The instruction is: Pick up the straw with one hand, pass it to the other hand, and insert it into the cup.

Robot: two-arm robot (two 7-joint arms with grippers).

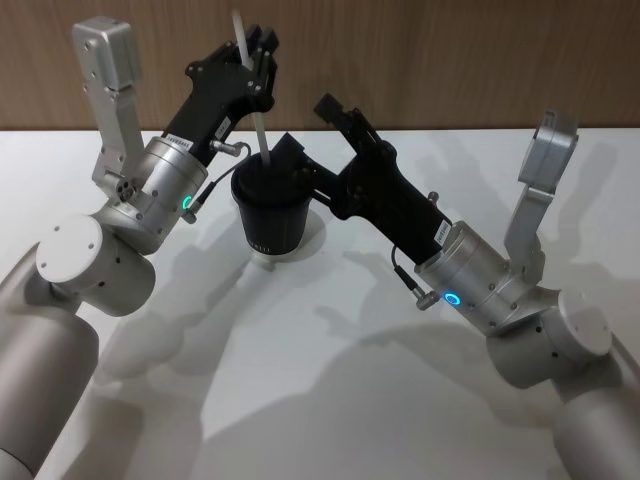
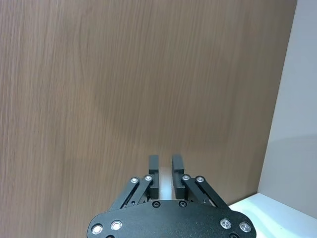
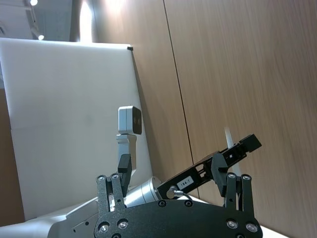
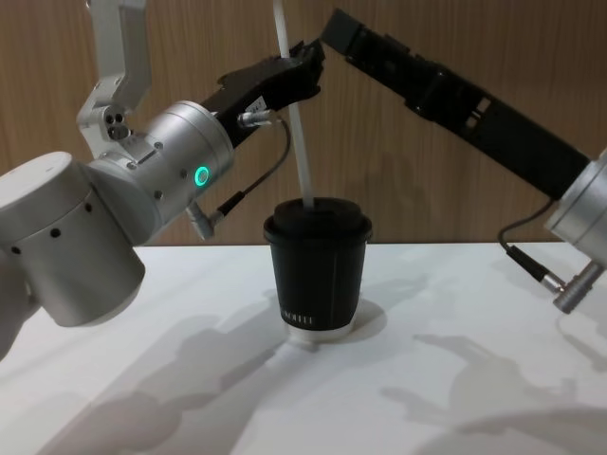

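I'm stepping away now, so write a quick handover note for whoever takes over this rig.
Left tool: raised above the cup, shut on the straw.
Right tool: open, holding nothing, raised beside the left tool, above and to the right of the cup.
Cup: upright on the white table, lid on.
Done: the straw's lower end is at the lid's top, apparently entering.
Left: push it in further, release, and withdraw both arms.

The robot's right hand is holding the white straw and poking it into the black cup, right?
Not quite. It is the left gripper that is shut on the straw, as the chest view shows. The right gripper is open, above and to the right of the cup. The straw's lower end does reach the cup's lid.
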